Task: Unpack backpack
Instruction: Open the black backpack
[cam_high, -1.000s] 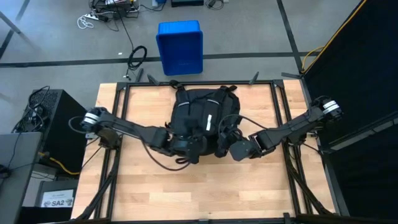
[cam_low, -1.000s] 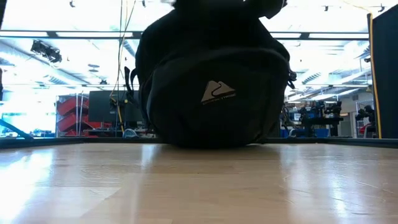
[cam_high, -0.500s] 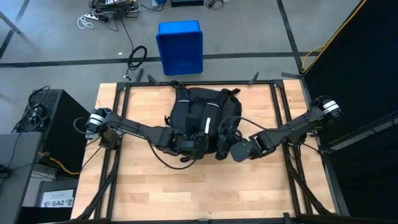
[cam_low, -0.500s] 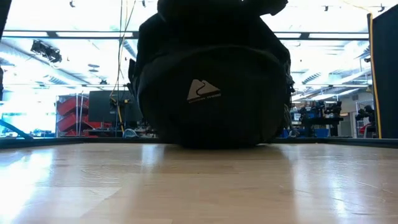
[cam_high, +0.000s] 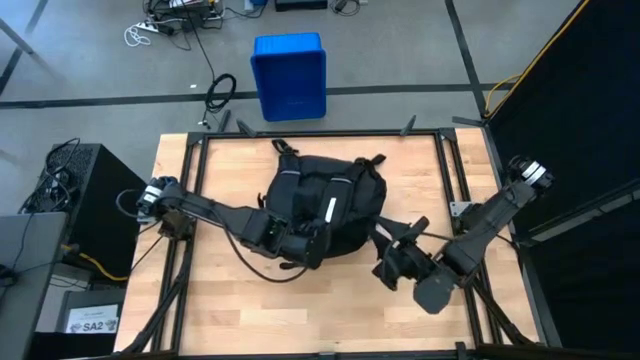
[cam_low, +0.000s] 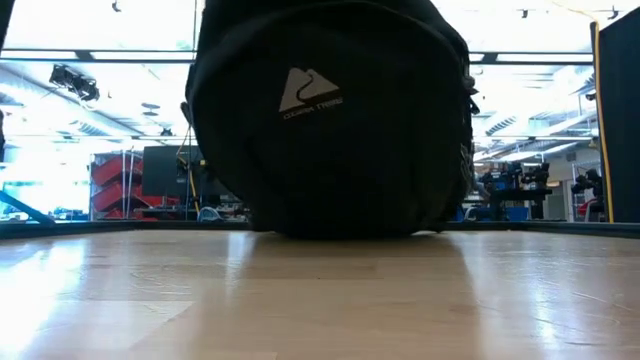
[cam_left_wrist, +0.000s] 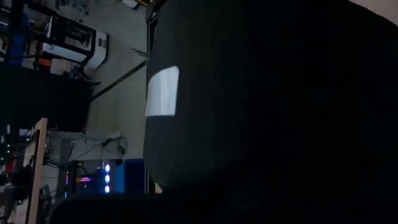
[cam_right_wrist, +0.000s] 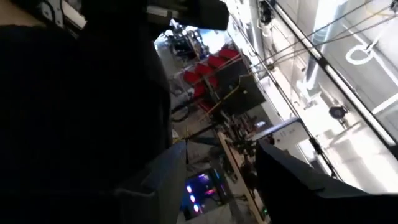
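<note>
the backpack (cam_high: 325, 200) is seen from above lying in the middle of the desk (cam_high: 230, 300), toward its far half, a rounded black mass with thin white strips on its upper side and straps trailing toward the far edge. in the low view the backpack (cam_low: 330, 120) fills the middle of the picture, its base resting on the desk (cam_low: 320, 300), and a small white logo (cam_low: 308, 95) is shown on its near face; that logo is not visible from above.

the left tool (cam_high: 312, 243) is found at the near-left edge of the backpack, pressed against the fabric, its arm reaching in from the desk's left side. it is clenched, and it appears to be pinching the fabric, though the fingertips themselves are hidden by the black material. in the left wrist view the middle and right are covered by dark fabric, with one white strip (cam_left_wrist: 163, 92) shown close up.

the right tool (cam_high: 392, 270) is placed on the near right of the desk, just beside the backpack's near-right corner. in the right wrist view its two fingers (cam_right_wrist: 292, 177) are seen parted, with nothing between them, and dark fabric is seen to one side.

a blue bin (cam_high: 289, 75) is seen on the floor beyond the far edge of the desk, only in the view from above.
</note>
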